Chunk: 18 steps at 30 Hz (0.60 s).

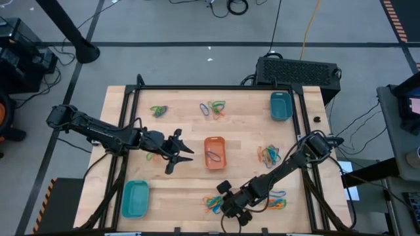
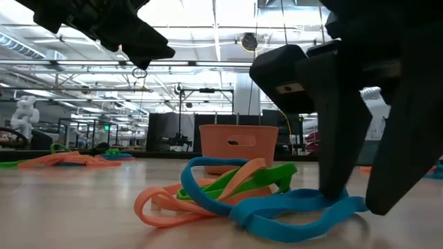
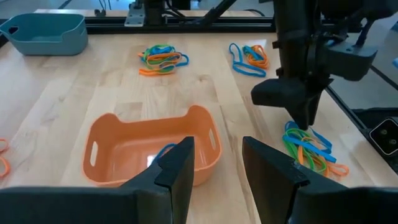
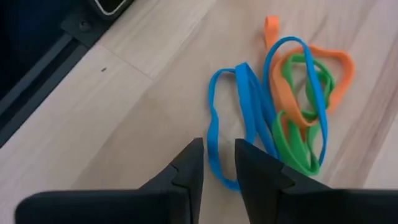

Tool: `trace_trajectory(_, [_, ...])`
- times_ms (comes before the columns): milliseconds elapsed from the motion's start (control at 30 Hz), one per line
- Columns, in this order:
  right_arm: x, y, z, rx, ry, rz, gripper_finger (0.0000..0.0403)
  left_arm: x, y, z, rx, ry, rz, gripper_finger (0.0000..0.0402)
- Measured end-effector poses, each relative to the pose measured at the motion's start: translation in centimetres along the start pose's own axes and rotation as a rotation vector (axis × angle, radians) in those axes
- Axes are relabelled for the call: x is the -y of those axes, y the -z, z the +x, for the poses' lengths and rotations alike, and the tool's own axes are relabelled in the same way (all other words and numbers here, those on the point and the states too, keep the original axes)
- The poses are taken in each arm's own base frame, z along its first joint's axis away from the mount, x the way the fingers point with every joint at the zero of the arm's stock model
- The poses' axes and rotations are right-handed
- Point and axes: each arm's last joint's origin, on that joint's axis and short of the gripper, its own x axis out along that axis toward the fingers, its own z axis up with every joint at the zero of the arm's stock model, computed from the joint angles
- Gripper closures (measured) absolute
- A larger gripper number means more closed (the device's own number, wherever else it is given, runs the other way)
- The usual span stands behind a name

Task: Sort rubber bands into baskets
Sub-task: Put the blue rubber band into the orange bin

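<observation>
**Two grippers, one pile in play**

Right gripper (image 4: 217,163) stands on the wooden table (image 1: 184,190), fingers narrowly parted astride a blue loop of the tangled orange, blue and green rubber bands (image 4: 292,106) — perhaps pinching it; I cannot tell. Left gripper (image 3: 214,168) hovers parted and empty beside the orange plastic basket (image 3: 124,146), which holds one blue band.

Bright, even overhead light; soft shadows; ceiling glare in low view, bkgd slightly blurred.

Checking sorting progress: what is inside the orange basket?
The orange basket holds at least one blue rubber band. The left hand blocks its near edge, so anything there is hidden.
</observation>
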Motion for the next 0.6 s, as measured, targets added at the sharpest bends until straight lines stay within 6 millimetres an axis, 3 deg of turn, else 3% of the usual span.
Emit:
trace_trajectory(233, [-0.1, 0.2, 0.0, -0.023, -0.012, -0.001, 0.0395, 0.0, 0.0, 0.0, -0.002, 0.0, 0.0, 0.0259])
trace_trajectory(400, [0.0, 0.2, -0.2, -0.024, -0.011, 0.02, 0.04, 0.0, 0.1, 0.0, -0.007, -0.001, 0.0, 0.0259])
trace_trajectory(600, [0.6, -1.7, -3.0, 0.05, -0.004, 0.027, 0.0402, 0.0, 0.1, 0.0, -0.008, -0.001, -0.001, 0.0259])
